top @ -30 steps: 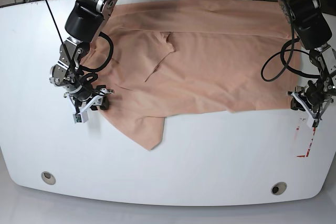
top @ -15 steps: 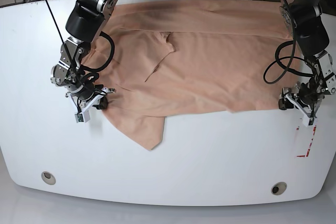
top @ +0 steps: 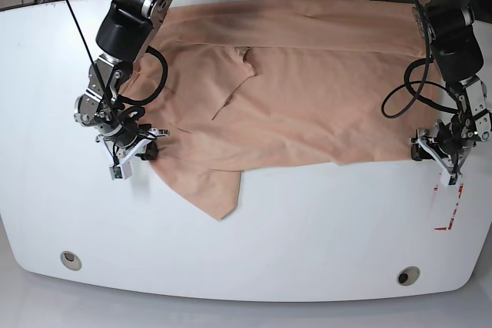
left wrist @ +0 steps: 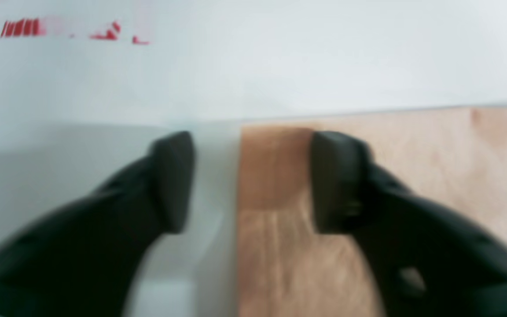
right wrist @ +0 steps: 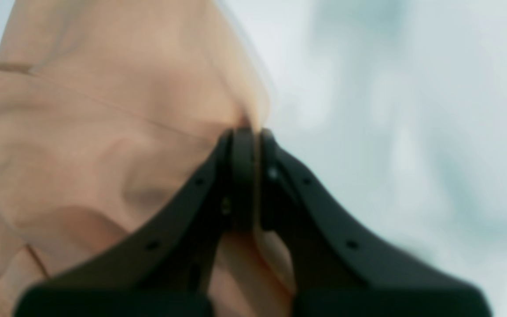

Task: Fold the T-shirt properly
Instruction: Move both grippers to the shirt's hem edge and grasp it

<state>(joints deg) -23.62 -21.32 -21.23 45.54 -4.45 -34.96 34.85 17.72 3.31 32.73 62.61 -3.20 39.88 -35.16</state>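
The peach T-shirt (top: 307, 90) lies spread over the far half of the white table (top: 307, 220), one sleeve pointing toward the front. My right gripper (top: 142, 151) is at the shirt's left edge in the base view. In the right wrist view this right gripper (right wrist: 247, 132) is shut, with a fold of the T-shirt (right wrist: 104, 132) pinched between its fingers. My left gripper (top: 434, 151) sits low at the shirt's right corner. In the left wrist view the left gripper (left wrist: 253, 176) is open: one finger rests on bare table, the other on the T-shirt (left wrist: 456, 176), and the cloth's corner lies between them.
Red marks (top: 450, 209) sit on the table just in front of the left gripper; the left wrist view shows the red marks (left wrist: 24, 27) too. Two round holes (top: 71, 260) (top: 408, 276) are near the table's front edge. Cables hang behind the table.
The right gripper has shut on the shirt's edge and stayed there. The left gripper shifted slightly left onto the shirt's corner, its jaws opening wide and then narrowing.
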